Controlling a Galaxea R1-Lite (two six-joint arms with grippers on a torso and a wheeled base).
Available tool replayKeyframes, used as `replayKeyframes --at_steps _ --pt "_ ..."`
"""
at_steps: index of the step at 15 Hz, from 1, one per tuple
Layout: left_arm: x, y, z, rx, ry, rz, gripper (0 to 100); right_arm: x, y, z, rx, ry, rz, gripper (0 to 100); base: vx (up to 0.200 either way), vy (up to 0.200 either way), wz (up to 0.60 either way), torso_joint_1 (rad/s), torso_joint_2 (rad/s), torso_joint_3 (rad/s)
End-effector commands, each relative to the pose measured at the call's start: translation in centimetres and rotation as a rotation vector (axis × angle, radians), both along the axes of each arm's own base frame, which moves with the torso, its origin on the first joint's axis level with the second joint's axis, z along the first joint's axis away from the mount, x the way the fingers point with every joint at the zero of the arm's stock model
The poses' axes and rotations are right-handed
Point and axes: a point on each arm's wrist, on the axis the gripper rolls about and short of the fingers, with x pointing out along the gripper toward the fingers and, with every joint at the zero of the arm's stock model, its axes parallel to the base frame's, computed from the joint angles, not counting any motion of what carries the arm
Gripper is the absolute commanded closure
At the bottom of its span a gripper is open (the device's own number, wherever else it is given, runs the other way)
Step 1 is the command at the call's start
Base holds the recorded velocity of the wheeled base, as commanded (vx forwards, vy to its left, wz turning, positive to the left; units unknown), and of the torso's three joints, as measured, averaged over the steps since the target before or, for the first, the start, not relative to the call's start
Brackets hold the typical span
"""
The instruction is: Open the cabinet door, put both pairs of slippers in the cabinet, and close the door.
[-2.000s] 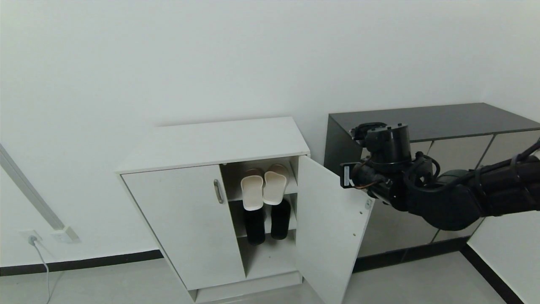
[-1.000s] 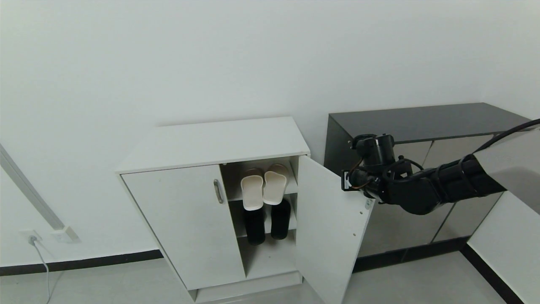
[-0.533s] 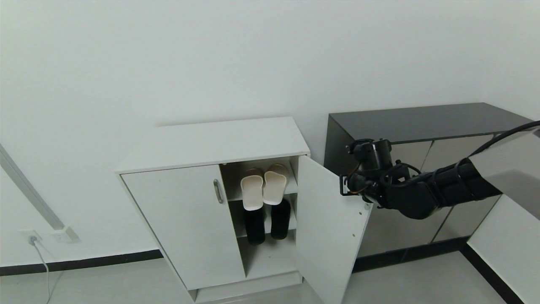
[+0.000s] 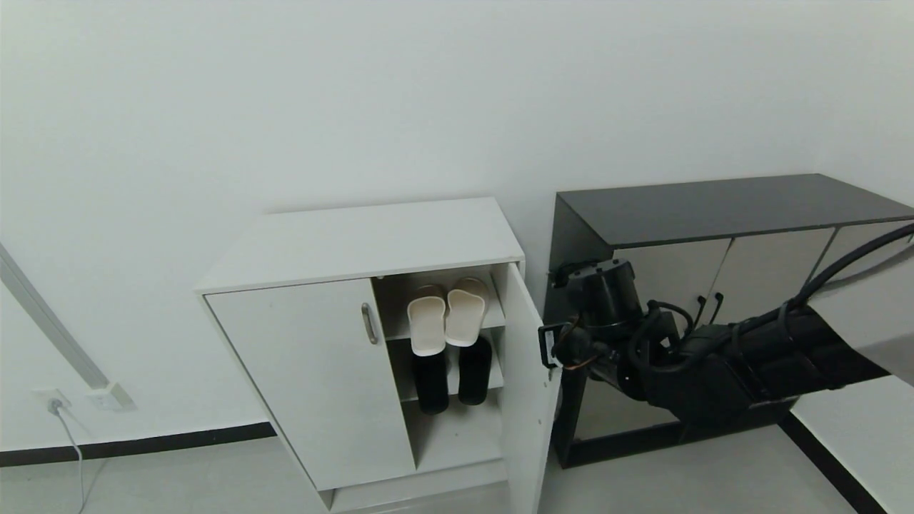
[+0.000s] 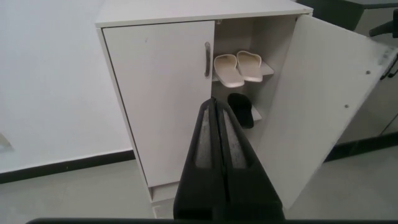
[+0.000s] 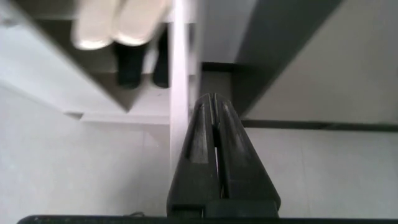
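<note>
You have two pairs of slippers inside the cabinet (image 4: pixel 357 243): one cream pair (image 4: pixel 446 314) on the upper shelf and one black pair (image 4: pixel 453 375) on the shelf below. Of its two doors, the left door (image 4: pixel 307 371) is closed and the right door (image 4: pixel 528 385) stands partly open. Your right gripper (image 4: pixel 546 348), fingers pressed together on nothing, sits just beside that door's outer face, and your left gripper (image 5: pixel 214 106) is closed and empty too, apart from the cabinet.

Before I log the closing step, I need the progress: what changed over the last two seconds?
The right gripper swung leftward and lower, at the edge of the right door, which turned partway toward shut. The beige slippers, the black slippers and the closed left door stayed put.
</note>
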Motion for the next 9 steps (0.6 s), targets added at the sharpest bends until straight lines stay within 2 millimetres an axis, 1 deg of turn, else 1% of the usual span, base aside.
replayKeyframes --at_steps 1,2,4,5,9 --pt "0.0 0.0 0.0 -0.002 0.001 0.0 100 -2.6 1.4 0.7 0.013 -0.004 0.074 100 0.0 0.0 0.0 0.0 0.0 0.0" --pt "0.0 0.0 0.0 0.0 0.001 0.0 100 -3.5 2.1 0.8 0.029 0.001 0.101 100 0.0 0.0 0.0 0.0 0.0 0.0" --pt "0.0 0.0 0.0 -0.002 0.001 0.0 100 -4.5 3.0 1.2 0.047 0.002 0.145 100 0.0 0.0 0.0 0.0 0.0 0.0" --pt "0.0 0.0 0.0 0.0 0.001 0.0 100 -4.9 3.2 1.8 0.067 -0.022 0.165 100 0.0 0.0 0.0 0.0 0.0 0.0" --pt "0.0 0.0 0.0 0.0 0.001 0.0 100 -4.9 2.5 2.3 0.048 -0.051 0.163 100 0.0 0.0 0.0 0.0 0.0 0.0"
